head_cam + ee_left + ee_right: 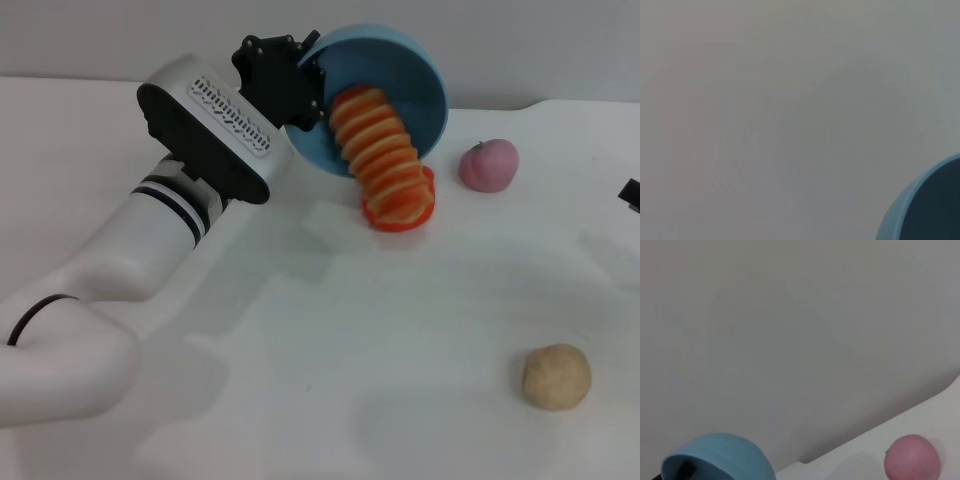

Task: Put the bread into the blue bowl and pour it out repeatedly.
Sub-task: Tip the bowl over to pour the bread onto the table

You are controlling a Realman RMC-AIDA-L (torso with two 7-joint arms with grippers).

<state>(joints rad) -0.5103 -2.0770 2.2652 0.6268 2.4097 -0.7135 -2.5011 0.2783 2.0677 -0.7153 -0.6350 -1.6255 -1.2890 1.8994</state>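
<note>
The blue bowl (410,62) is lifted at the back of the table and tipped on its side, its mouth facing front right. My left gripper (312,82) is shut on its left rim. The bread (385,155), a long ridged orange-and-tan loaf, slides out of the bowl; its lower end is outside and its upper end is still inside. Part of the bowl (930,207) shows in the left wrist view, and the bowl (720,456) shows again in the right wrist view. Only a black tip of my right gripper (630,192) shows at the right edge.
A pink fruit-like toy (489,164) lies just right of the bowl and also appears as the pink toy (912,461) in the right wrist view. A small round beige ball (556,376) sits at the front right. The white table (300,380) stretches across the front.
</note>
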